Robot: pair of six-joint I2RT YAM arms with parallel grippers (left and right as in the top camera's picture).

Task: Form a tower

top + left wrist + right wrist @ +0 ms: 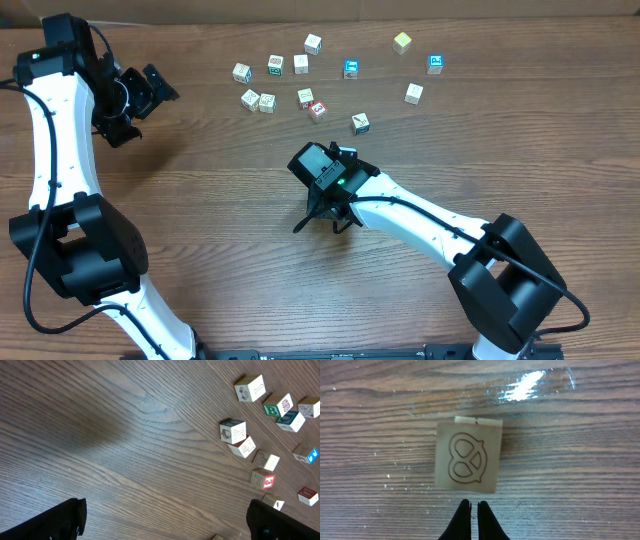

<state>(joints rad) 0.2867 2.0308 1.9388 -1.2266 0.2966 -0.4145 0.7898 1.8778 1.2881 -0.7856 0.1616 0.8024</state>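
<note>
**Position.** The tower (467, 455) stood on the table (200, 220) just ahead of the right gripper (474, 512). The wrist camera looked straight down on its top cube (467, 460), which carried a pretzel print. A pale sliver showed past the far edge of that cube. This was probably a lower cube sitting slightly out of line. The height of the stack could not be told from above, and in the overhead view the right wrist hid it. The loose cubes (301, 64) lay scattered, some close together, toward the far side of the table.

**Grippers.** The right gripper was clenched on nothing. Its fingertips were pressed together, close to the near face of the top cube but clear of it. The left gripper (165, 515) was fully released and empty, hanging over bare wood beside the scatter.

**Handling, judged.** The cubes were small wooden blocks, so they were likely light, rigid and not fragile. Their faces were flat and smooth and should grip well. The stack was not joined, so a sideways nudge would probably shift or topple it.

**Where to hold.**
- Take a cube by two opposite side faces, with the jaws square to them.
- Approach from above.
- Do not clamp the tower itself.
- Set each added cube flat on the pretzel face and release it without dragging.
</note>
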